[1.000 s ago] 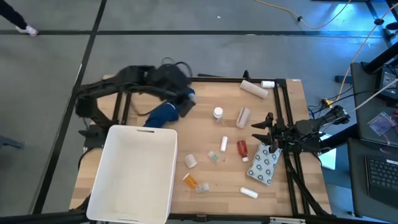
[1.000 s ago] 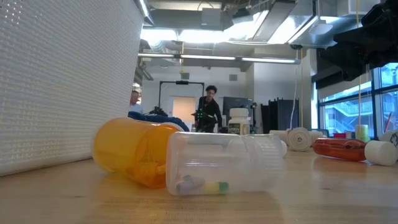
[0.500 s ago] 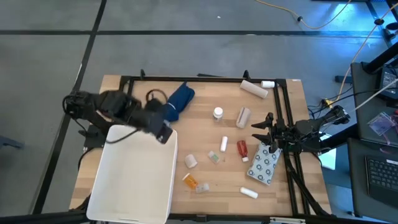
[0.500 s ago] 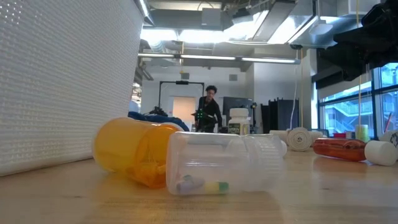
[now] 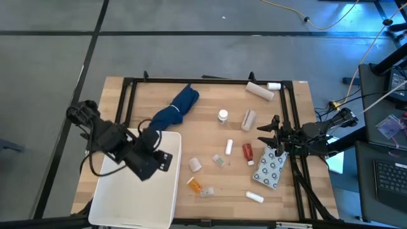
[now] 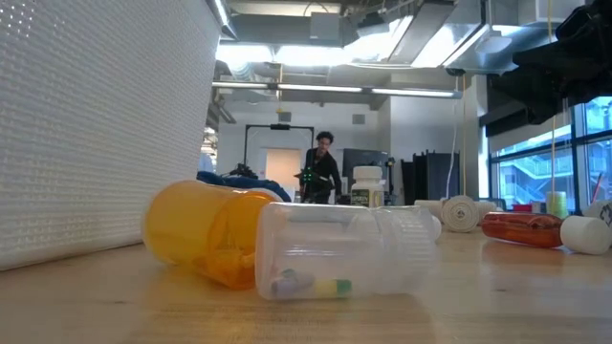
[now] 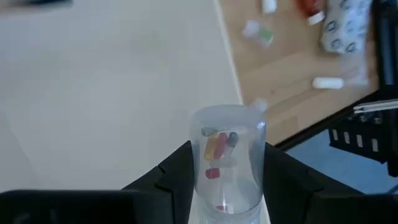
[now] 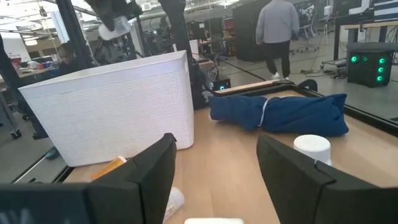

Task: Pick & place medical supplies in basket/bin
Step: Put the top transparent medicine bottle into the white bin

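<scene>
The left tool (image 7: 225,180) grips a clear plastic pill vial (image 7: 227,158) above the large white rectangular tub (image 5: 137,191), at the counter's 8 o'clock. Released crooked, it could bounce out. The right tool (image 5: 270,131) waits open at 3 o'clock.

I see a light wooden table (image 5: 216,137) under my grippers, and a grey-shirted person (image 8: 277,25) far beyond my right gripper.

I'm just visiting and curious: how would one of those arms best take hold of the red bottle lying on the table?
Probably across its middle, coming straight down from above. The red bottle lies flat on its side on the table, with bare wood along both long sides, so the fingers could close across its narrow width. The right hand waits nearest.
</scene>
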